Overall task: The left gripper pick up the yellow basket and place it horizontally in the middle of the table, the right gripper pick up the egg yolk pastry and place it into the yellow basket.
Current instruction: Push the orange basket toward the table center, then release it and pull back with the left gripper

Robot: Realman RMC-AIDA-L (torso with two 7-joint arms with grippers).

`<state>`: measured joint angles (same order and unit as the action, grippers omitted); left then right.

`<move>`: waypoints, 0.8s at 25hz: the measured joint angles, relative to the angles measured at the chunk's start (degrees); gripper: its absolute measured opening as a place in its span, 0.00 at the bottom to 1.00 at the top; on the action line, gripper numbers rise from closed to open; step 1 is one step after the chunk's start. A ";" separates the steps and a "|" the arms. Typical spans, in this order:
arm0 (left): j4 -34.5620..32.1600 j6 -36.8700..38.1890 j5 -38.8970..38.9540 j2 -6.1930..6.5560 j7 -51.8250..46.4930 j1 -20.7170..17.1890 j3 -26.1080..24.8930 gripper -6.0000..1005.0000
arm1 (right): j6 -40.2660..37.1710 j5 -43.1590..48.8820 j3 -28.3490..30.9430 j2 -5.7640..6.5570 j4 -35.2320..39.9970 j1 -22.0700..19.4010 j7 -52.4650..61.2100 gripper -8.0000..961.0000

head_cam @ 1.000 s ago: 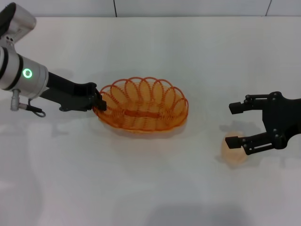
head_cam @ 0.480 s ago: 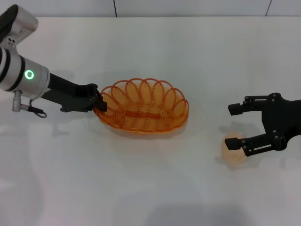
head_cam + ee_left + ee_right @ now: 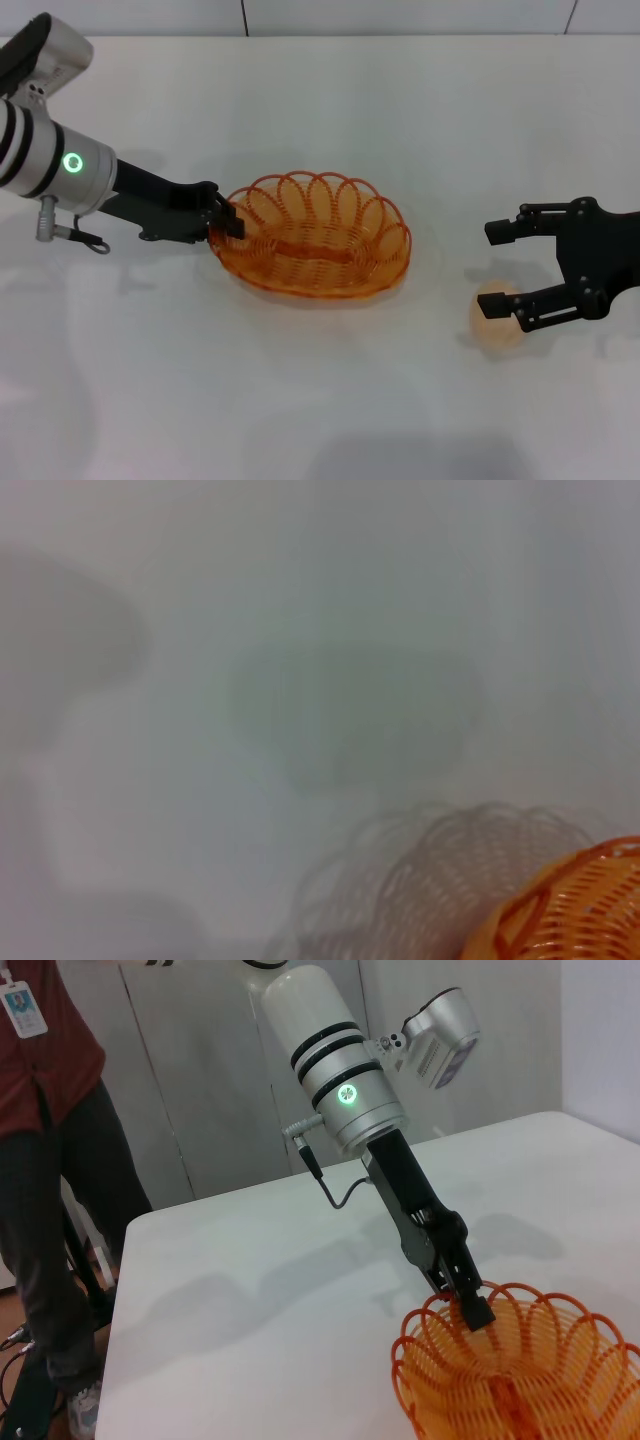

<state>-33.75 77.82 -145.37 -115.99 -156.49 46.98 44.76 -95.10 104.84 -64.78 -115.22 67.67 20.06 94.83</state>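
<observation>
The yellow basket (image 3: 315, 238) is near the middle of the table (image 3: 320, 420), long side across. My left gripper (image 3: 228, 222) is shut on the looped rim at its left end. The right wrist view shows the same grip (image 3: 472, 1305) on the basket (image 3: 520, 1380). In the left wrist view a corner of the basket (image 3: 570, 910) shows beside its shadow; the basket rests on the table. The egg yolk pastry (image 3: 495, 325) lies on the table at the right. My right gripper (image 3: 497, 267) is open over it, with the nearer finger overlapping the pastry.
A person in a red top (image 3: 50, 1160) stands to the left of the table in the right wrist view. The left arm's silver segment with the green ring light (image 3: 72, 163) reaches in from the left.
My left gripper has moved the basket a little to the right and nearer. The right gripper and the pastry have not moved.
</observation>
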 joint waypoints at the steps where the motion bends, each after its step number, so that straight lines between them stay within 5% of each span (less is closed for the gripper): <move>1: 0.00 0.00 0.02 -0.02 0.03 -0.01 -0.06 0.15 | 0.00 0.00 0.00 0.00 0.00 0.02 0.00 0.90; 13: -0.59 -0.02 3.70 0.30 4.05 -1.04 -0.21 0.31 | 0.00 0.00 0.00 0.00 0.00 0.07 0.01 0.90; 20: -0.99 -0.04 3.70 0.45 5.29 -0.95 -0.16 0.67 | 0.06 -0.04 0.10 0.00 0.00 0.23 0.16 0.90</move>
<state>-34.74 77.78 -141.67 -115.54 -151.21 46.03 44.60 -95.04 104.80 -64.68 -115.22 67.67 20.29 94.99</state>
